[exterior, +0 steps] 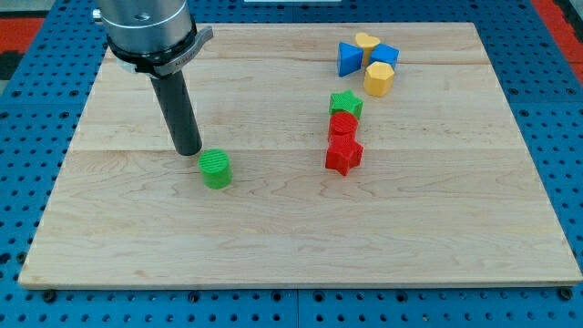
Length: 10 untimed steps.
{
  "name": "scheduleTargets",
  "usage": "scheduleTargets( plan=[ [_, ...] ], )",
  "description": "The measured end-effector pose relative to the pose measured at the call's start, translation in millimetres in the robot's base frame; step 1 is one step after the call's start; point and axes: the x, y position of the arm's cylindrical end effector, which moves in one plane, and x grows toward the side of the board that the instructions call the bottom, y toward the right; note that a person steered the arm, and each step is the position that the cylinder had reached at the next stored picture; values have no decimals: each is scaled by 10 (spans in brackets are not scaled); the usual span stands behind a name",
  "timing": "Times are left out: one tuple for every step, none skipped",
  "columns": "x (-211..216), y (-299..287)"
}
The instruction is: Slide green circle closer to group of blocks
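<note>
The green circle (217, 169) is a short green cylinder lying left of the board's middle. My tip (188, 150) stands just to its upper left, very close to it or touching; I cannot tell which. To the view's right stands a column of three blocks: a green star (345, 104), a red circle (343, 126) below it and a red star (343, 156) at the bottom. Further up on the right is a cluster: a blue triangle (348, 58), a yellow heart (367, 43), a blue block (385, 54) and a yellow hexagon (379, 78).
The wooden board (291, 237) lies on a blue perforated table (27, 137). The arm's grey housing (150, 32) hangs over the board's upper left corner.
</note>
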Motion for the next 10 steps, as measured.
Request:
scheduleTargets(
  plan=[
    [0, -7],
    [0, -15],
    [0, -16],
    [20, -83],
    [-29, -302],
    [306, -352],
    [213, 236],
    [314, 466],
    [440, 843],
    [674, 946]
  ],
)
